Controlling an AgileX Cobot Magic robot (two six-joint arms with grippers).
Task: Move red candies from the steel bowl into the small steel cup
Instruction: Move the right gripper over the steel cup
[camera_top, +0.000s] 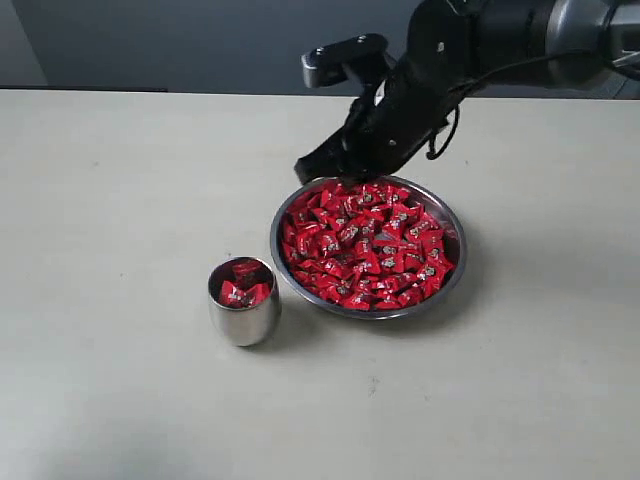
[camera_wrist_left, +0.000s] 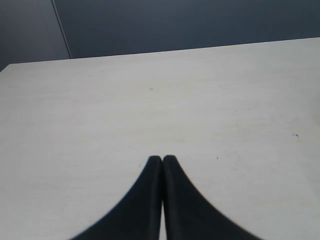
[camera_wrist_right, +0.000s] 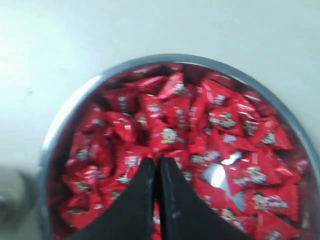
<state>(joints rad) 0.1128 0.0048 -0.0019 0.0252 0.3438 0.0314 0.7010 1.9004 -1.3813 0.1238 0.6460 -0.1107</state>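
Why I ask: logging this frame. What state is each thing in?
steel bowl: upright, heaped with red candies.
small steel cup: upright, a few candies inside.
right gripper: shut, over the bowl's candies.
left gripper: shut, over the table.

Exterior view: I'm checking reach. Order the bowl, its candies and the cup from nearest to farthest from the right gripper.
1. Steel bowl and red candies, both right under the right gripper: too close to call.
2. Steel cup, left of the bowl, clearly farthest.
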